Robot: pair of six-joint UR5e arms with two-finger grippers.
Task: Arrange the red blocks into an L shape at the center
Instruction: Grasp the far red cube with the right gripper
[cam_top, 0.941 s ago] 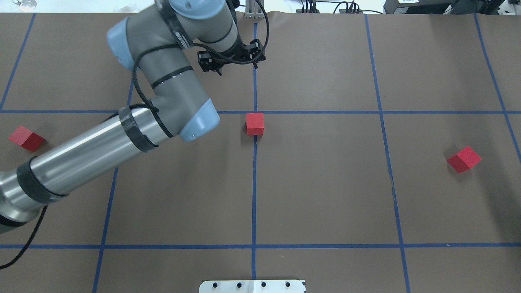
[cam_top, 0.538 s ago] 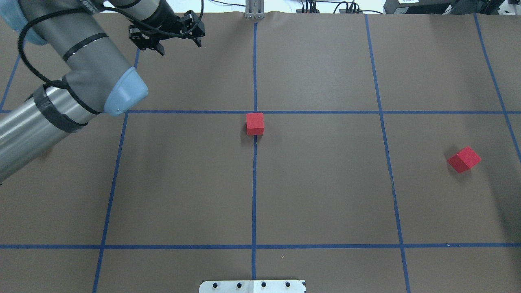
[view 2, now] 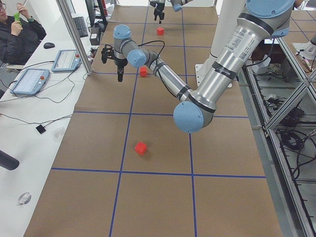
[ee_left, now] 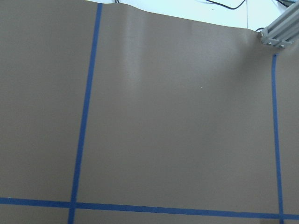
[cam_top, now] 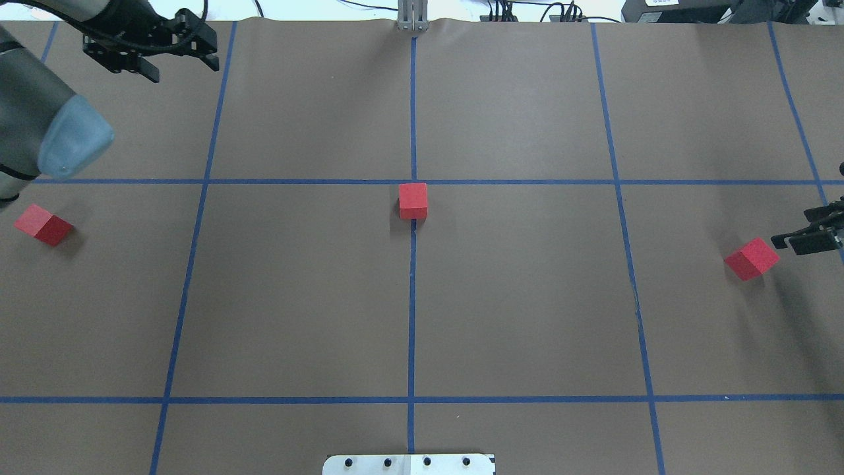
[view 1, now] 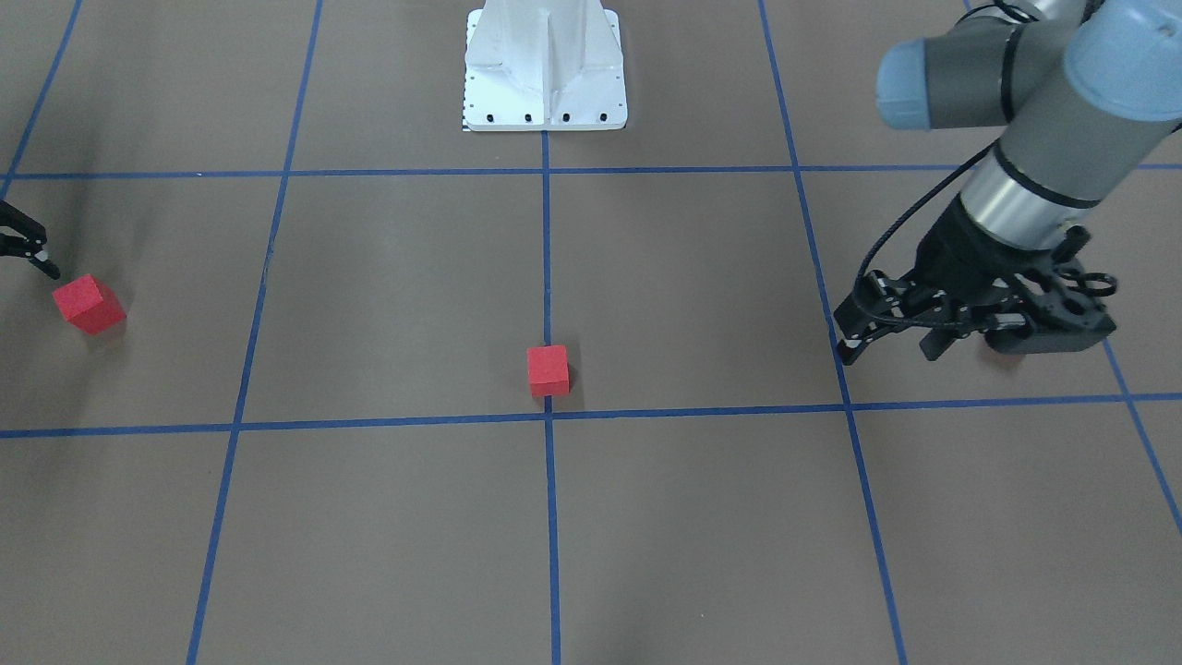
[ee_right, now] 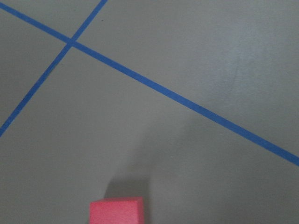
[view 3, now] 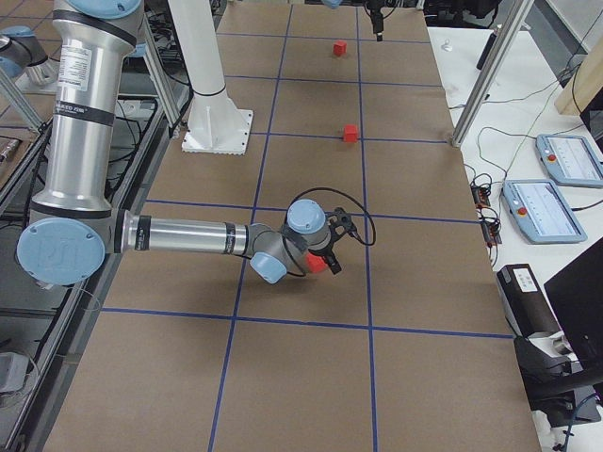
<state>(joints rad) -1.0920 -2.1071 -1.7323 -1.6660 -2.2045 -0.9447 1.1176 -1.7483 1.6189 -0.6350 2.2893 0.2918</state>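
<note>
Since the earlier overhead pictures the left arm has swung from the table's middle out to the far left corner, uncovering the left block (cam_top: 43, 224); the right gripper (cam_top: 794, 227) has come in at the right edge; the centre block (cam_top: 413, 200) and right block (cam_top: 752, 258) lie as they did.

Front-facing: the left gripper (view 1: 885, 351) hangs high over the brown paper (view 1: 388, 296), jaws spread wide with nothing between them; the centre block (view 1: 548, 370) lies well off to its side, by a crossing of the blue tape lines (view 1: 546, 277); the right gripper shows only at the picture's edge, with the right block (view 1: 89, 304) just beside its tip and apart from it.

Overhead: the right gripper's jaws stand apart and empty, the right block just ahead of them; the left block lies well back from the left gripper (cam_top: 181, 68), toward the robot.

Exterior left: the left gripper (view 2: 114, 61) points down; the centre block (view 2: 143, 72) lies beyond it, the left block (view 2: 141, 147) on its near side.

Exterior right: the right block (view 3: 320, 266) sits close under the right gripper (view 3: 334, 247); whether they touch cannot be told here.

Left wrist: paper, tape and an aluminium post (ee_left: 280, 30).

Right wrist: the right block (ee_right: 117, 211) at the bottom edge, short of a tape crossing.
</note>
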